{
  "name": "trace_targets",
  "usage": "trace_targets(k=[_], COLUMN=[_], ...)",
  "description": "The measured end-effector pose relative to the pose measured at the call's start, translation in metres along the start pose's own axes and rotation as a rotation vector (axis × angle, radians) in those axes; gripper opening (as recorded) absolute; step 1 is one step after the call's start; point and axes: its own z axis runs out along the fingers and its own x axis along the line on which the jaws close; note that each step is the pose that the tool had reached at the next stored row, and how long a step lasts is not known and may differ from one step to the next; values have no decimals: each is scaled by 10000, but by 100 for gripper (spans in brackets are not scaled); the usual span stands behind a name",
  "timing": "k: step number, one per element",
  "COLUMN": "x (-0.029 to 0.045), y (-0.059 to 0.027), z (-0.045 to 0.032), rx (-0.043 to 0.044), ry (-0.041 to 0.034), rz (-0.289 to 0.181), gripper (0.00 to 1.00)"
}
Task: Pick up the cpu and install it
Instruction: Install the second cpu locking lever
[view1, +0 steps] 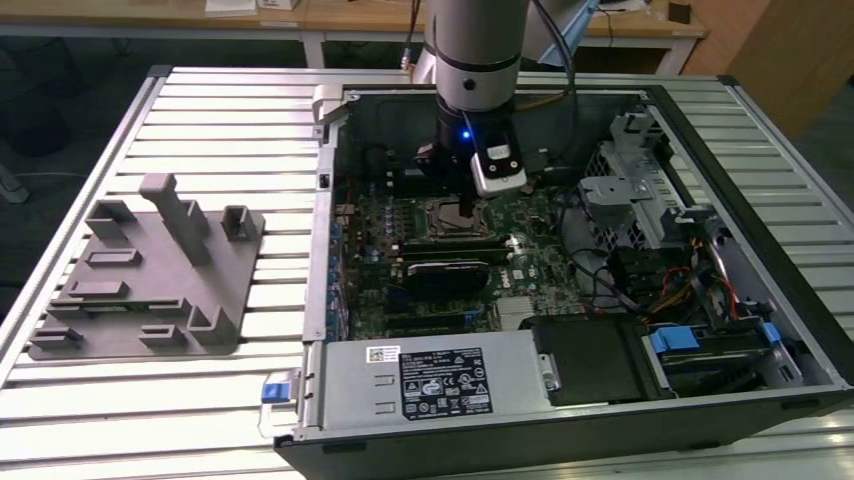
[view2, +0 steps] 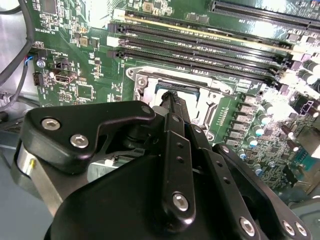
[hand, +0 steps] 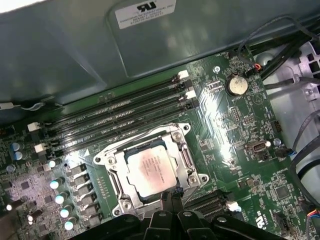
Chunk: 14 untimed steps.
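Observation:
The cpu (hand: 150, 167), a flat square chip with a silvery top, lies flat inside the metal-framed socket (hand: 176, 131) on the green motherboard. My gripper (hand: 169, 195) is right at one edge of the chip, its black fingertips drawn together and shut, holding nothing that I can see. In the second wrist view the gripper (view2: 172, 97) reaches down into the socket frame (view2: 145, 85). In the exterior view the arm stands upright over the open computer case, with the gripper (view1: 463, 210) down at the socket (view1: 441, 215).
A grey plastic fixture block (view1: 147, 270) sits on the slatted table at the exterior view's left. Memory slots (hand: 125, 107) run beside the socket. The power supply (view1: 427, 385), drive bays and cables (view1: 627, 270) crowd the case around the board.

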Motion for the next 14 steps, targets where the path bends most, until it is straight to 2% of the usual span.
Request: trace_targets(k=[14], x=[-30], y=[-106], z=[-3], rx=[-24], ry=[18], rz=[-374], gripper=[11])
